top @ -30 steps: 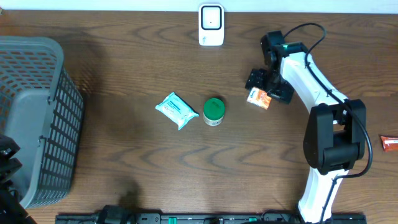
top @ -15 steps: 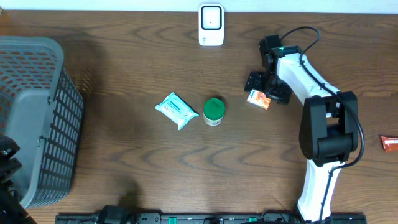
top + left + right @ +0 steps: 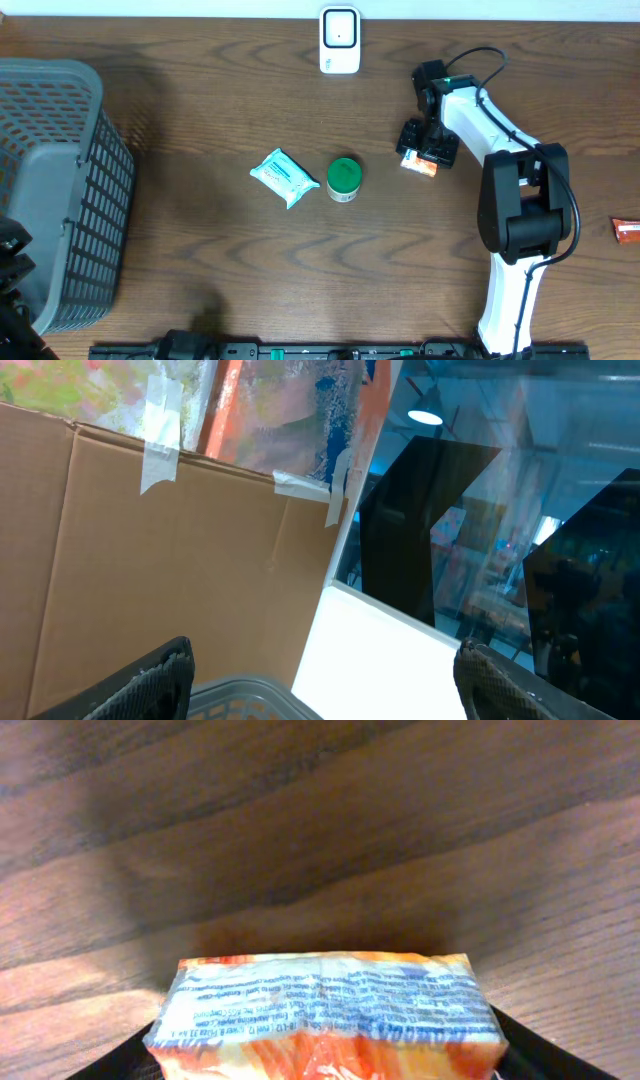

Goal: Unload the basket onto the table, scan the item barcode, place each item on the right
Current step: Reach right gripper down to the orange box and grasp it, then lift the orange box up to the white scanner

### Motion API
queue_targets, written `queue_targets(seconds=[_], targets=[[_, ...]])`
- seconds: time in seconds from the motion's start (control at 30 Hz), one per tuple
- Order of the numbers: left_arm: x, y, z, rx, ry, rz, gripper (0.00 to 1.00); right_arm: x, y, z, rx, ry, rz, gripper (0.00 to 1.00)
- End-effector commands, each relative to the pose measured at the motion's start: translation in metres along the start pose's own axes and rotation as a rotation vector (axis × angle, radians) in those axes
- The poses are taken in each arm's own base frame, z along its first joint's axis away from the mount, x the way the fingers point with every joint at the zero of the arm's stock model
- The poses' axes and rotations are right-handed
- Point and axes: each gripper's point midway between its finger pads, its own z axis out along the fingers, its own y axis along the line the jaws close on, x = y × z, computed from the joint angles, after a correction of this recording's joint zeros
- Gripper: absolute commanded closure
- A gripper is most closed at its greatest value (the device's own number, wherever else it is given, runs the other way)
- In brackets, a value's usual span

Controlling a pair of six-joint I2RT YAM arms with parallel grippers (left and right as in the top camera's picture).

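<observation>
Overhead view of a dark brown wooden table (image 3: 200,280), filling the whole frame. At the left edge, a large grey slatted basket (image 3: 60,180), upright, open at the top.

On the right side, a white and black right arm (image 3: 505,140), reaching from the bottom edge up toward the upper right of centre. At its tip, the black right gripper (image 3: 426,148), pointed down at the table, fingers on either side of a small orange packet (image 3: 419,167).

Close up from the right wrist view: the packet lying flat on the wood, orange and white wrapper with a band of fine blue print across the near face, a dark finger (image 3: 540,1050) just beside each end. Cannot tell whether the fingers press the packet or only flank it.

Only in its own wrist view, the left gripper (image 3: 322,685), tilted upward toward a cardboard panel (image 3: 170,550) and a glass pane (image 3: 480,510). Two dark fingertips at the lower corners, spread wide, nothing between them, the basket's grey rim just below.

At top centre of the overhead frame, a white scanner (image 3: 340,40), well apart from the orange packet, up and to the left of it.

Near the middle, a blue-and-white wipes pack (image 3: 284,177), lying tilted. Just to its right, a jar (image 3: 344,178) with a green lid, upright.

At the far right edge, a small red packet (image 3: 626,230), partly cut off by the frame.
</observation>
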Motion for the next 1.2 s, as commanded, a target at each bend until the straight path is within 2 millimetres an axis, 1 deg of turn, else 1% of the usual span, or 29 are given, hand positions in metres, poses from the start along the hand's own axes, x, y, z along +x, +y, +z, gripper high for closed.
queue_targets(seconds=[0.0,0.1,0.17,0.23,0.3,0.37,0.4,0.5,0.6,0.8,1.03,1.1,1.17], targets=[[-0.003,0.004,-0.003,-0.006,-0.009,-0.016,0.17,0.007,-0.002,0.006,0.019,0.04,-0.018,0.31],[-0.003,0.004,-0.003,-0.006,-0.009,-0.016,0.17,0.009,-0.001,-0.004,-0.005,0.074,-0.046,0.33],[-0.003,0.004,-0.003,-0.006,-0.009,-0.017,0.17,0.012,0.0,-0.014,-0.025,0.104,-0.065,0.33],[-0.003,0.004,-0.003,-0.005,-0.009,-0.017,0.17,0.019,0.003,-0.027,-0.056,0.153,-0.103,0.32],[-0.003,0.004,-0.003,-0.005,-0.009,-0.018,0.17,0.03,0.007,-0.038,-0.096,0.214,-0.144,0.32],[-0.003,0.004,-0.003,-0.005,-0.009,-0.018,0.17,0.046,0.012,-0.05,-0.152,0.291,-0.201,0.32],[-0.003,0.004,-0.003,-0.005,-0.009,-0.017,0.17,0.057,0.015,-0.056,-0.187,0.342,-0.229,0.33],[-0.003,0.004,-0.003,-0.005,-0.009,-0.017,0.17,0.08,0.019,-0.067,-0.26,0.443,-0.283,0.33],[-0.003,0.004,-0.003,-0.005,-0.009,-0.017,0.17,0.094,0.012,-0.074,-0.247,0.516,-0.276,0.32],[-0.003,0.004,-0.003,-0.005,-0.009,-0.058,0.17,0.12,0.011,-0.092,-0.293,0.643,-0.292,0.34],[-0.003,0.004,-0.003,-0.005,-0.009,-0.058,0.17,0.122,0.017,-0.095,-0.331,0.654,-0.287,0.34],[-0.003,0.004,-0.003,-0.005,-0.009,-0.058,0.17,0.122,0.016,-0.094,-0.327,0.65,-0.29,0.38],[-0.002,0.004,-0.003,-0.005,-0.008,-0.058,0.17,0.117,0.02,-0.091,-0.339,0.626,-0.288,0.43]])
